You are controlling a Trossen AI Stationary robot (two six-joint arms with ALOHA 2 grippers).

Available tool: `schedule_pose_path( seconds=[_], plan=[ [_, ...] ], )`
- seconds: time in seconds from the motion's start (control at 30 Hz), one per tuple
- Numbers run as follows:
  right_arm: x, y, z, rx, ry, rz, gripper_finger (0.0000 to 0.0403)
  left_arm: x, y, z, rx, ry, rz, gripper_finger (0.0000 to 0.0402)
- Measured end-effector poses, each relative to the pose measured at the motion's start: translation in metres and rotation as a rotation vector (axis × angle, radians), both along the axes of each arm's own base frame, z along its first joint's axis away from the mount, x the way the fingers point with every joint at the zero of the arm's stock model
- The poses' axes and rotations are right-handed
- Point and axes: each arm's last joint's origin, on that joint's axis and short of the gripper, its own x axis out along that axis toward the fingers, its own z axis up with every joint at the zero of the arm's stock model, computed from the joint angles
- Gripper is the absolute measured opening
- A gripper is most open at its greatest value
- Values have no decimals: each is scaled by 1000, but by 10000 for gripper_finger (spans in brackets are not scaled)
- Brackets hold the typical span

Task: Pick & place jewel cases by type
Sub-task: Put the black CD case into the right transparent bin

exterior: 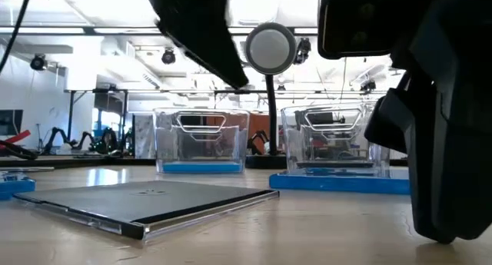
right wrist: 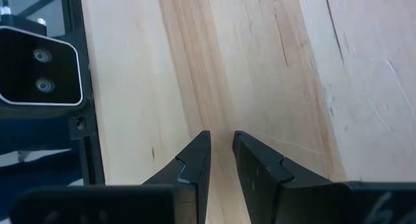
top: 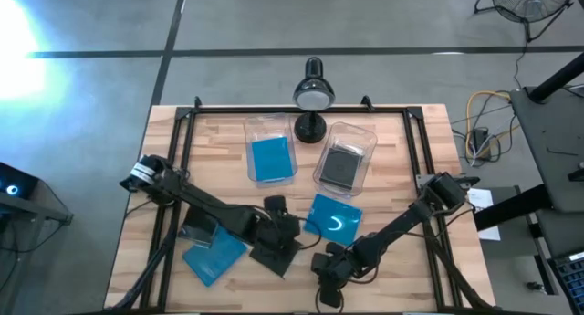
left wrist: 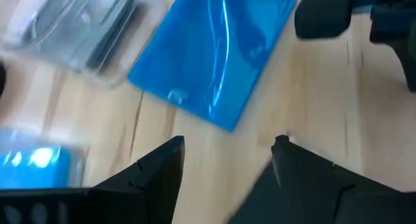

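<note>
My left gripper [top: 294, 227] [left wrist: 227, 146] hovers open over bare wood at the table's middle. It points at a blue jewel case [top: 333, 219] [left wrist: 214, 55] that lies flat just ahead. A dark jewel case [top: 278, 257] [exterior: 146, 203] lies flat below and behind that gripper. Another blue case [top: 214, 256] and a clear one [top: 195, 227] lie near the left edge, partly under the left arm. The left bin [top: 271, 155] holds a blue case and the right bin [top: 345, 162] a dark one. My right gripper [top: 328, 293] [right wrist: 221, 141] hangs near the table's near edge, its fingers nearly together.
A black desk lamp [top: 312, 98] stands at the far edge between the two bins. A black metal frame [top: 182, 132] runs along the table's sides. A small camera block [right wrist: 40, 68] sits at the near edge beside my right gripper. Bare wood [top: 401, 160] shows right of the bins.
</note>
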Motion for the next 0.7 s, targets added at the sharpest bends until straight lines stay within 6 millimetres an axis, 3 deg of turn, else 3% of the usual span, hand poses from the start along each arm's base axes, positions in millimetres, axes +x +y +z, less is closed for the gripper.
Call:
schedule_pose_path(
  seconds=[0.13,0.33,0.57,0.7],
  plan=[
    [1,0,0,13,-6,-10,68,-19,-4,1,-139,189,50,213],
    [5,1,2,53,-53,-23,68,-44,-21,-30,-291,354,76,213],
    [17,0,7,141,-132,-103,76,-58,-9,-56,-331,399,320,213],
    [25,-5,-3,208,-98,-218,96,-62,2,-68,-391,430,455,213]
  ],
)
